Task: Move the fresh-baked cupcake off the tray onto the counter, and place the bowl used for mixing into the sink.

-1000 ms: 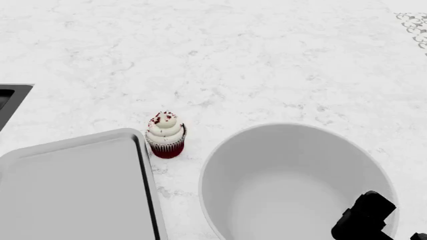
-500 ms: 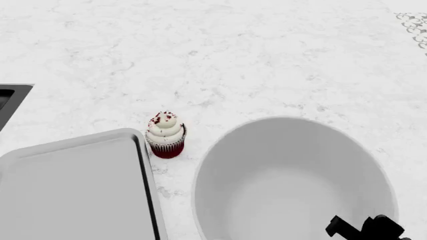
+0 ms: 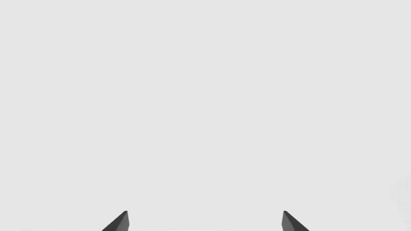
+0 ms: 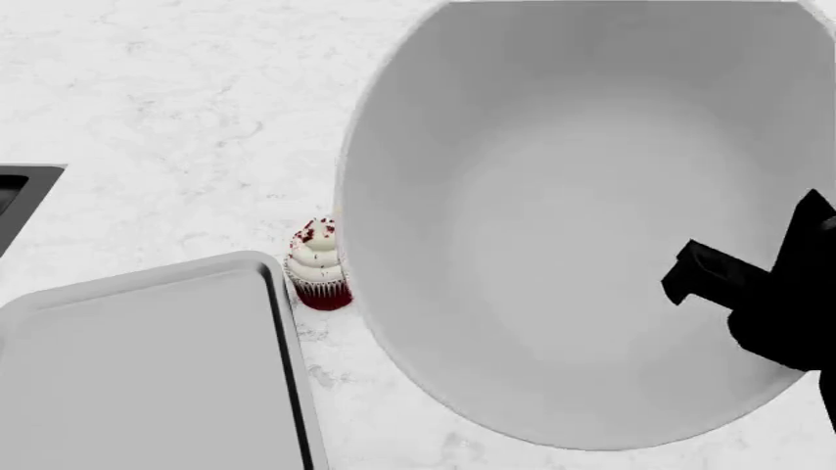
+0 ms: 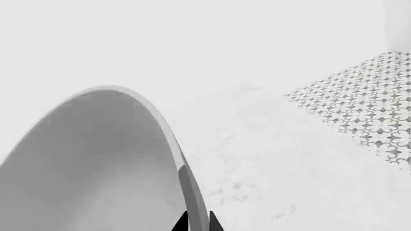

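Note:
The large white bowl (image 4: 575, 225) is lifted off the counter and fills most of the head view, close to the camera. My right gripper (image 5: 196, 222) is shut on the bowl's rim (image 5: 183, 178), one finger inside and one outside; it shows in the head view (image 4: 765, 304) at the bowl's right side. The cupcake (image 4: 317, 266), red wrapper and white frosting, stands on the white marble counter (image 4: 170, 117) just beyond the tray's far right corner, partly hidden by the bowl. The silver tray (image 4: 144, 372) lies at lower left. My left gripper (image 3: 205, 221) is open and empty over a plain pale surface.
A corner of the black sink (image 4: 20, 201) shows at the left edge of the head view. In the right wrist view a patterned tiled floor shows beyond the counter.
The bowl has risen off the counter toward the camera, held by my right gripper, and now covers part of the cupcake. The cupcake and tray have not moved.

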